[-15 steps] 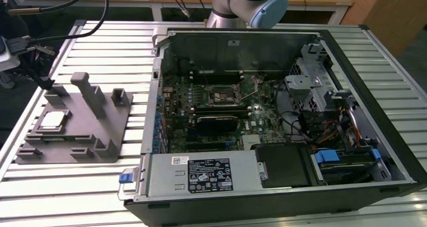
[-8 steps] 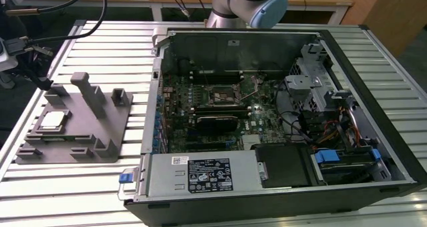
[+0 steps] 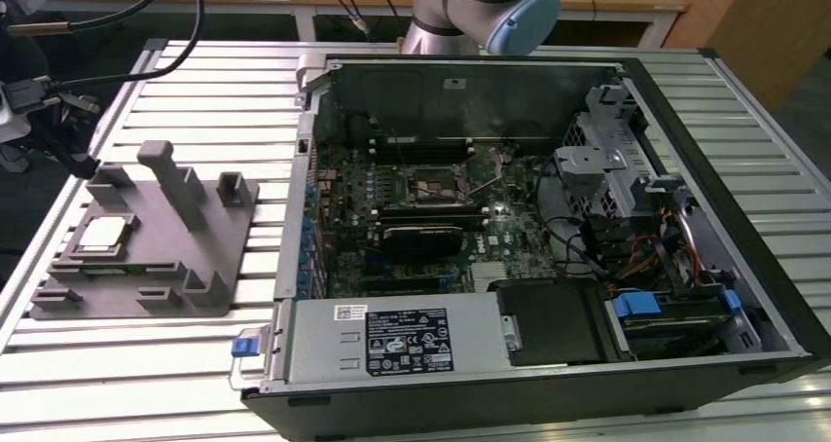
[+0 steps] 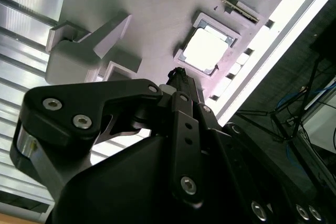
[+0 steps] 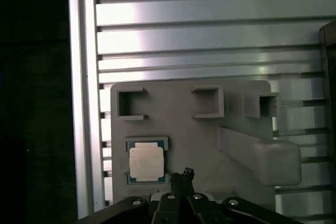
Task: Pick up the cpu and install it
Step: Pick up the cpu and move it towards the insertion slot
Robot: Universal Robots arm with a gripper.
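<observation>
The cpu (image 3: pixel 104 233) is a small square chip with a pale metal top. It lies flat in a recess of the grey tray (image 3: pixel 143 267) on the slatted table, at the exterior view's left. Both wrist views look down on it: cpu (image 4: pixel 206 50), cpu (image 5: pixel 146 162), resting in the tray (image 4: pixel 152 19) (image 5: pixel 178 124). My gripper (image 5: pixel 181 178) hangs above the tray, its tip just beside the chip and not touching it. The black fingers (image 4: pixel 181 85) are pressed together with nothing between them.
An open computer case (image 3: pixel 520 218) lies on the table beside the tray, its motherboard socket (image 3: pixel 429 184) exposed. Upright posts (image 3: pixel 169 184) rise from the tray near the chip. The table edge (image 5: pixel 81 103) runs close to the tray. Cables and gear (image 3: pixel 33 101) stand at the exterior view's far left.
</observation>
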